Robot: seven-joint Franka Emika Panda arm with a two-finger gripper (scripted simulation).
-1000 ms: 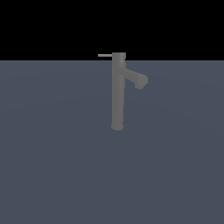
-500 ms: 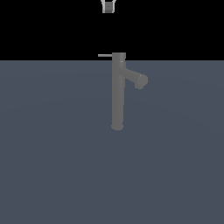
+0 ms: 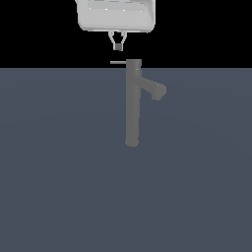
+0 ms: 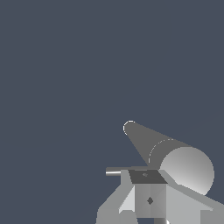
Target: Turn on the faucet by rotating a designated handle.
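The faucet (image 3: 132,106) is a tall dull-grey column standing on the grey floor, with a thick angled spout (image 3: 154,89) toward the exterior view's right. The handle (image 3: 118,62) is a thin light rod sticking out of the top cap toward the exterior view's left. My gripper (image 3: 117,46) hangs from its white body just above the handle, with a small gap between them. Its fingers are together and hold nothing. In the wrist view the faucet (image 4: 151,146) is seen from above, the handle (image 4: 117,172) juts from its cap, and my gripper (image 4: 149,194) sits over the handle's root.
The flat grey floor (image 3: 59,187) spreads all around the faucet's base. Above the floor line the background is black. Nothing else shows.
My gripper has come down from above the picture. It was out of view a second ago, only its tips showed half a second ago, and it now hangs just over the handle.
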